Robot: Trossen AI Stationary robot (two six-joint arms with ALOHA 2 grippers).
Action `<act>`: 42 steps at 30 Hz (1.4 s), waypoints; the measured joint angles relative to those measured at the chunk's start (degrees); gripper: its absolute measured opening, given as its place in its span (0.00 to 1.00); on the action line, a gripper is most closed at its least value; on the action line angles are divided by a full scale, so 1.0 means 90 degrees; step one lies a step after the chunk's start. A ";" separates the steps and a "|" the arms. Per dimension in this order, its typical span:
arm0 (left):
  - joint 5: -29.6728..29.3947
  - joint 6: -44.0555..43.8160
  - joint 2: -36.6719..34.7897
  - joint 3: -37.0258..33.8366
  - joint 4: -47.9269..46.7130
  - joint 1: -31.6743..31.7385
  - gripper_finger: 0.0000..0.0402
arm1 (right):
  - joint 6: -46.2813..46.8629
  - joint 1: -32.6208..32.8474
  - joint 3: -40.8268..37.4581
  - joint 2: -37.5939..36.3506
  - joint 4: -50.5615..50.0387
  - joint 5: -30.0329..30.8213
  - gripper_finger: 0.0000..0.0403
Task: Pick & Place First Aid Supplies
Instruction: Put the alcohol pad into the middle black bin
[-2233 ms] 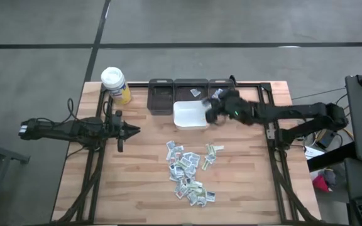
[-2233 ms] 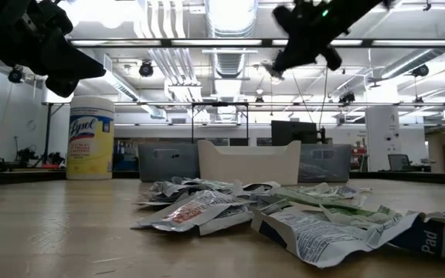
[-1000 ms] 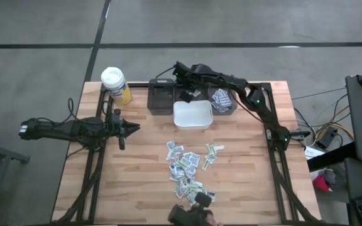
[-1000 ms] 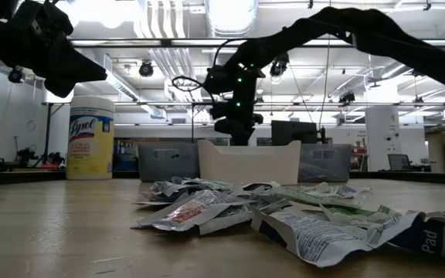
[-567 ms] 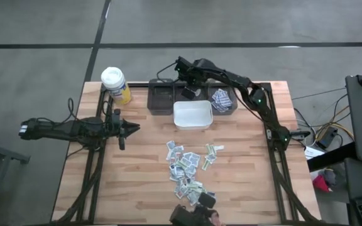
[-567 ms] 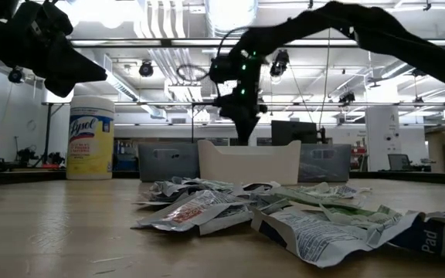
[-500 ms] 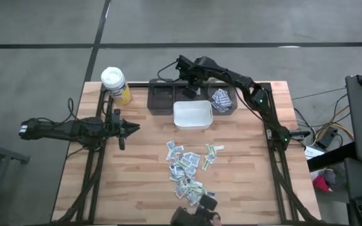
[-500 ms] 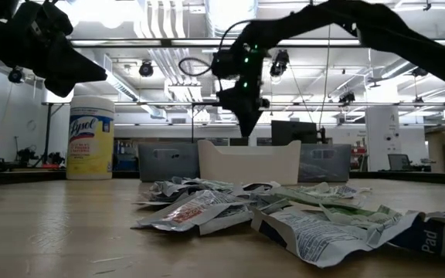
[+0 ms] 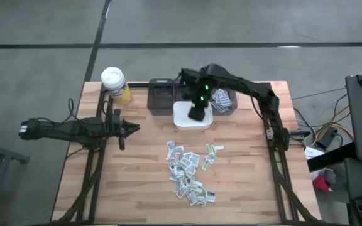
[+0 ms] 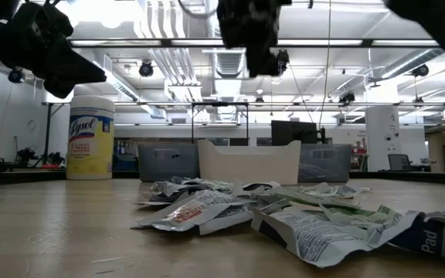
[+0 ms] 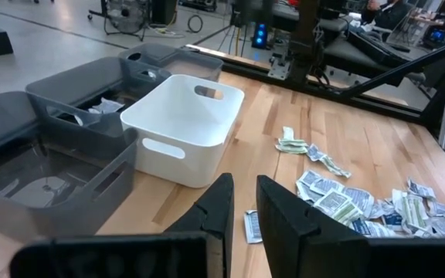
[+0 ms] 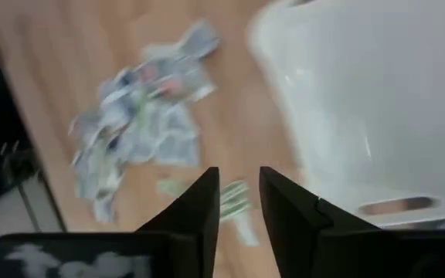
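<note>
1. Your right gripper [image 9: 195, 115] hangs over the white bin [image 9: 182, 120], high above the table. Its fingers [image 12: 194, 208] stand a little apart, and nothing shows between them.
2. The packets [image 9: 190, 172] lie in a loose heap on the bare wood, on the near side of the white bin. From the right gripper they sit toward the front of the table, past the bin's near wall.
3. The heap runs lengthwise from just in front of the bin down toward the front edge. A few strays [image 9: 213, 150] lie off its right side, nearest the bin.
4. The right arm is the nearer one to the heap. Your left gripper [image 9: 131, 129] waits off to the heap's left, well apart from it, fingers [image 11: 221, 210] slightly parted and holding nothing.
5. Judging the next move, you need to carry the right gripper forward over the bin's near wall, then bring it down. Clear that wall before you drop.
6. Open wood surrounds the heap on every side, so you have room to come in. The grey trays [image 9: 161, 95] and the yellow bottle [image 9: 115, 84] sit along the back edge, away from that path.
7. The packets overlap, so you likely do best with one at the heap's edge.
</note>
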 joint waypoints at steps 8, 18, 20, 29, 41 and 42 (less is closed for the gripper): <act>0.0016 0.0002 0.0000 0.0000 -0.0025 0.0000 0.13 | -0.0083 0.1531 -0.1567 -0.0855 0.0316 0.0003 0.17; 0.0027 0.0005 0.0000 0.0002 -0.0018 0.0000 0.13 | 0.1716 0.3075 -0.3893 -0.1630 0.2126 0.0003 0.15; 0.0078 0.0007 -0.0002 0.0000 -0.0024 0.0000 0.13 | 0.1997 0.3330 -0.4181 -0.1650 0.2552 0.0003 0.16; 0.0192 -0.0014 -0.0007 0.0000 -0.0404 -0.0002 0.13 | 0.2949 0.4116 -0.5075 -0.1630 0.3567 0.0164 0.25; 0.0195 -0.0030 -0.0007 0.0000 -0.0469 -0.0002 0.13 | 0.3414 0.4298 -0.5438 -0.1377 0.4102 0.0532 0.40; 0.0211 -0.0046 -0.0007 0.0000 -0.0469 -0.0002 0.13 | 0.3415 0.4317 -0.5439 -0.1341 0.4209 0.0527 0.40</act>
